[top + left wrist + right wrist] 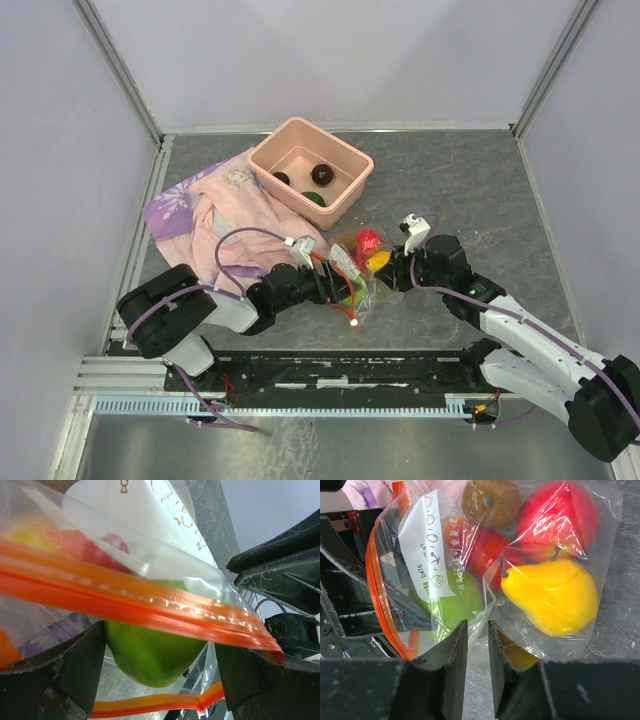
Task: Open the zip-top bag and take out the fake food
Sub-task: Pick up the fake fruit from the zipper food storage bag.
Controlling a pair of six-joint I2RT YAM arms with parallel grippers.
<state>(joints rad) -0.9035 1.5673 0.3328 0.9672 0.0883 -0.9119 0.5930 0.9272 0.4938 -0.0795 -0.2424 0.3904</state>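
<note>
The zip-top bag [357, 290] lies mid-table with its orange zip strip [150, 612] parted. My left gripper [335, 285] is pushed into the mouth, jaws wide, and a green fruit [150, 655] sits between its fingers [75, 665] with a gap on the right side. The white slider [202, 714] hangs on the lower strip. My right gripper [477, 624] is at the bag's closed end, its jaws slightly parted with loose clear film running between them. Through the plastic show a yellow pear [552, 597], a red fruit [560, 517], a second red one [487, 547] and a brown kiwi [490, 497].
A salmon-pink tub [345, 190] stands behind the bag, holding two dark fruits [322, 174] and a green one [314, 198]. A pink-and-purple cloth [225, 215] is heaped at the left, under the left arm. White walls enclose the table.
</note>
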